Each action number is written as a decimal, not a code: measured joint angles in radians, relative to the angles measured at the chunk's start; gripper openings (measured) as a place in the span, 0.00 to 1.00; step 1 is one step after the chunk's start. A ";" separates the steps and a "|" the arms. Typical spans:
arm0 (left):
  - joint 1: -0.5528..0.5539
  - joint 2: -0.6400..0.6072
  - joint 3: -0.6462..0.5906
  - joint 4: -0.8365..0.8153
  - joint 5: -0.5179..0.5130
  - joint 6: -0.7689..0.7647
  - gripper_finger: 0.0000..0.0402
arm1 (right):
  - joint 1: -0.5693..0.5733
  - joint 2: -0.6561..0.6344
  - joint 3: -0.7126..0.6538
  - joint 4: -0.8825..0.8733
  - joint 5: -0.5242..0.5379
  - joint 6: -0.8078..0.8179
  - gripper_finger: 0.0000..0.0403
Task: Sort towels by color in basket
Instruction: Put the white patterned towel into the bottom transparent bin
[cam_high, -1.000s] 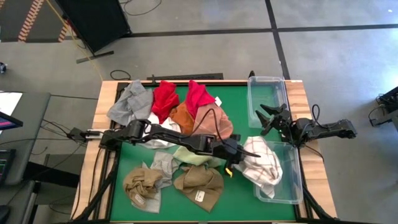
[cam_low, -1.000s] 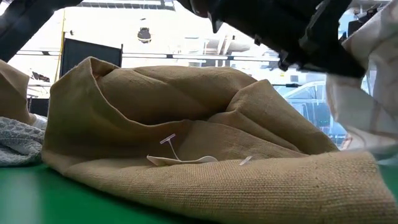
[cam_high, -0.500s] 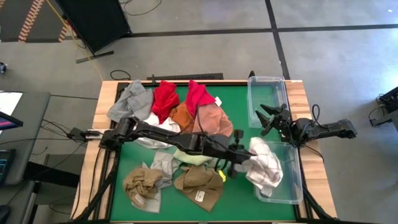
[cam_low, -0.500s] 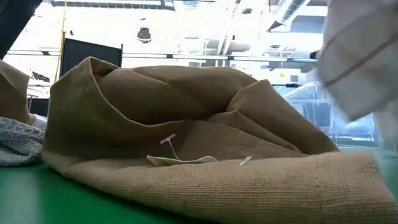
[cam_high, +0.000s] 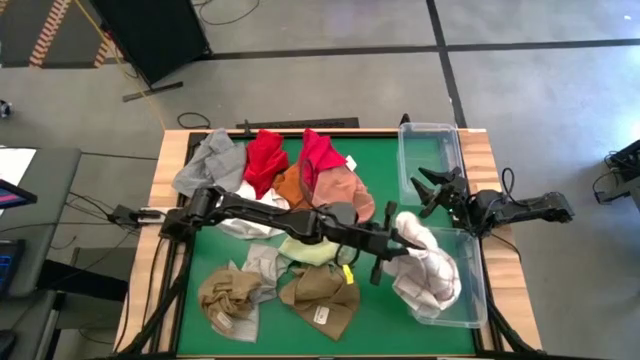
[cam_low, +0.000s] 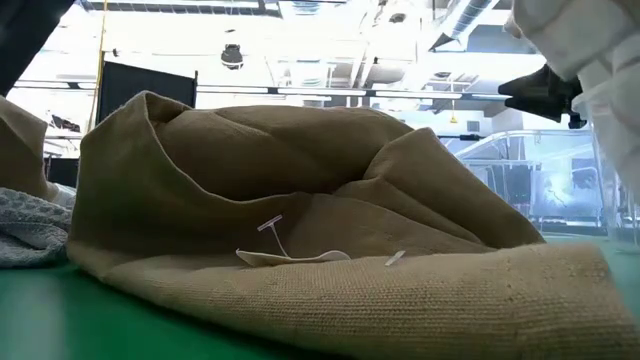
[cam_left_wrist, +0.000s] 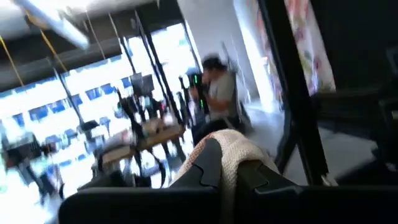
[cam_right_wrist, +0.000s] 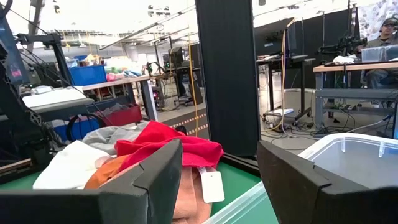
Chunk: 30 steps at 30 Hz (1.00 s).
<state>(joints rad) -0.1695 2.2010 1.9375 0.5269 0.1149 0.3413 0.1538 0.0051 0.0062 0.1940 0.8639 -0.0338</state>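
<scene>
1. A crumpled white checked cloth towel (cam_high: 428, 270) is seen hanging over the inner rim of the nearer clear plastic bin (cam_high: 470, 300), at about four o'clock on the green surface (cam_high: 380, 310); most of its bulk is already draped inside the bin.
2. The towel's upper end is pinched in the left hand (cam_high: 398, 241), which is closed tight on the cloth; in the left wrist view the weave (cam_left_wrist: 239, 152) is seen bunched between the dark fingers (cam_left_wrist: 208, 165).
3. The towel hangs from that hand toward five o'clock, so its long axis runs from the grip down into the bin; a release is judged to need only a short further carry toward three o'clock.
4. The right hand (cam_high: 432, 190) is held with its jaws spread wide and nothing between them, between the two bins at about two o'clock; it is near, but the towel is already in the left arm's charge.
5. The farther clear plastic bin (cam_high: 428, 160) is seen at one o'clock, with no towel in it.
6. Left on the surface are the two tan-brown burlap towels (cam_high: 320, 290) at six o'clock, a pale green towel (cam_high: 305, 250) at centre, and the red, orange, pink and grey towels (cam_high: 265, 160) heaped toward eleven and twelve o'clock.
</scene>
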 joint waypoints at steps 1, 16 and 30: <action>0.000 0.008 0.000 0.018 0.016 0.000 0.00 | 0.000 0.000 0.000 0.000 0.000 0.000 0.59; 0.035 0.356 0.424 -0.012 0.173 -0.117 0.00 | 0.000 0.000 0.000 -0.002 0.000 0.000 0.59; 0.038 0.386 0.390 -0.211 0.177 -0.021 0.11 | 0.001 0.000 0.000 0.001 0.000 0.000 0.59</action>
<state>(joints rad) -0.1312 2.5874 2.3280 0.3155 0.2916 0.3206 0.1547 0.0055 0.0059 0.1954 0.8639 -0.0338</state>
